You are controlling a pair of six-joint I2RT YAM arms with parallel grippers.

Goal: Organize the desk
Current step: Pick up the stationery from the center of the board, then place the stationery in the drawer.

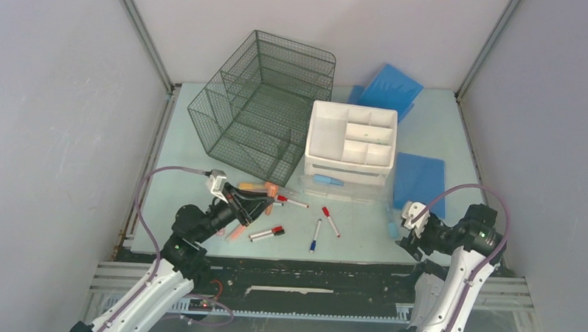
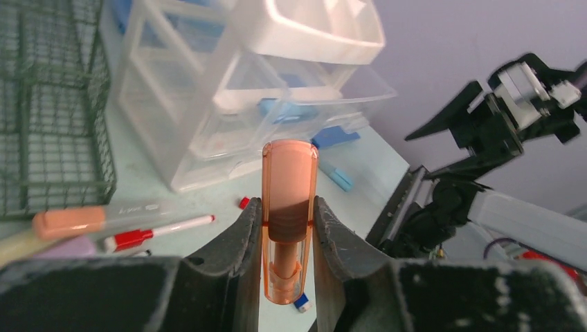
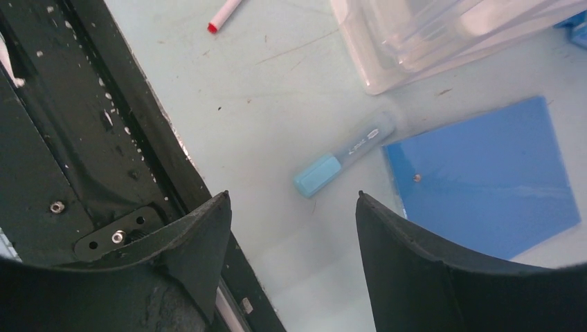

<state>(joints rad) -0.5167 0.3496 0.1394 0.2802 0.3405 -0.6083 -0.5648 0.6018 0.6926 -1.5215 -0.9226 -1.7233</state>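
Note:
The desk (image 1: 363,227) is a pale mint-green top with pens scattered near its front. My left gripper (image 1: 262,199) hovers over the front left, shut on an orange highlighter (image 2: 289,207) that stands up between the pads, cap end past the fingertips. At the front right my right gripper (image 1: 404,236) is open and empty, low over the desk (image 3: 277,104). Its jaws stand wide apart, and a blue highlighter (image 3: 344,160) lies flat just beyond them.
A dark wire-mesh organizer (image 1: 263,106) stands at the back left, a white drawer unit (image 1: 351,142) beside it. Blue notebooks (image 1: 420,181) (image 1: 388,88) lie right and behind. Red and blue markers (image 1: 330,221) (image 1: 315,235) and another orange highlighter (image 2: 69,221) lie loose. The black front rail (image 3: 69,138) runs beside my right gripper.

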